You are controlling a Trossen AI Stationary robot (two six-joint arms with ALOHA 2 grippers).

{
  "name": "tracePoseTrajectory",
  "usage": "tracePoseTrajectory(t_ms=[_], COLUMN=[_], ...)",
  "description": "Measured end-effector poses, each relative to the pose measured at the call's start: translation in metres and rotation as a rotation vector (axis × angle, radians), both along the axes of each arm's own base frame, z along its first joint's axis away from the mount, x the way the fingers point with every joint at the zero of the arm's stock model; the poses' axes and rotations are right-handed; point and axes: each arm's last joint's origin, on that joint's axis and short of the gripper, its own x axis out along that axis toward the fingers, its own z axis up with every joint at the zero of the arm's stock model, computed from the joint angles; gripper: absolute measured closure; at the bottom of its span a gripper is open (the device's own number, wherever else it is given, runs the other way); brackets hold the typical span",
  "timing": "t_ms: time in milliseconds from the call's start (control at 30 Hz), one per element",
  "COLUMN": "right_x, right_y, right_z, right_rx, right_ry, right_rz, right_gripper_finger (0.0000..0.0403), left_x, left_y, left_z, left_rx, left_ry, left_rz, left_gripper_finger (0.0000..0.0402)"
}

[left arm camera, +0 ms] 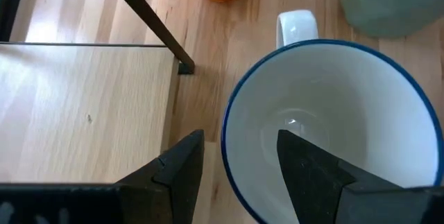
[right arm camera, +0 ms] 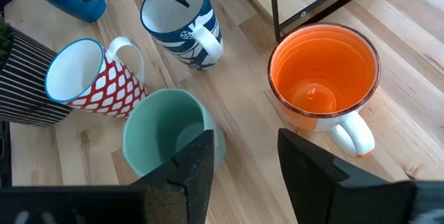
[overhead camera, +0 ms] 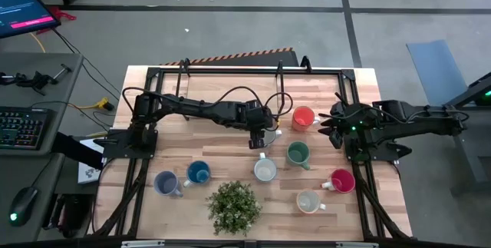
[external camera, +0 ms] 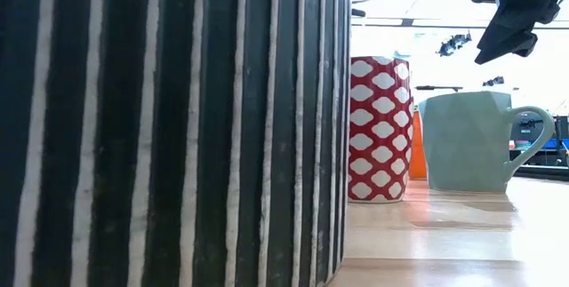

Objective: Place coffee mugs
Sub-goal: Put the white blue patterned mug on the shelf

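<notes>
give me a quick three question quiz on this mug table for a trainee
1. True or false: the left gripper is open, with one finger on either side of the rim of the white, blue-rimmed ceramic mug.
2. In the high view, which mug stands nearest the right gripper?
A. the orange ceramic mug
B. a blue mug
C. a grey-blue mug
3. Name the one living thing standing on the wooden table.

Key: 1 true; 2 A; 3 the leafy green potted plant.
</notes>
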Motion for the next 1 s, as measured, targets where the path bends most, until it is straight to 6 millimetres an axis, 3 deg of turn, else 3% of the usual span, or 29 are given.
tracePoseTrajectory(t_ms=[200, 433, 667, 1000], right_x=[0.000, 0.000, 0.000, -0.001], right_y=[0.000, 0.000, 0.000, 0.000], right_z=[0.000, 0.000, 0.000, -0.001], right_rx=[0.000, 0.000, -0.001, -0.005], right_ry=[0.000, 0.001, 0.005, 0.009], right_rz=[0.000, 0.000, 0.000, 0.003], right_gripper_finger=[0.0258, 0.0258, 0.0258, 0.0258], left_x=[0.001, 0.003, 0.005, -0.001], left_y=[0.000, 0.000, 0.001, 0.001], left_z=[-0.007, -0.003, 0.014, 0.068], left_rx=[-0.001, -0.016, 0.002, 0.010], left_ry=[0.020, -0.008, 0.001, 0.098], left_rz=[0.000, -0.002, 0.000, -0.031], left_gripper_finger=[0.0275, 0.0384, 0.0395, 0.0396])
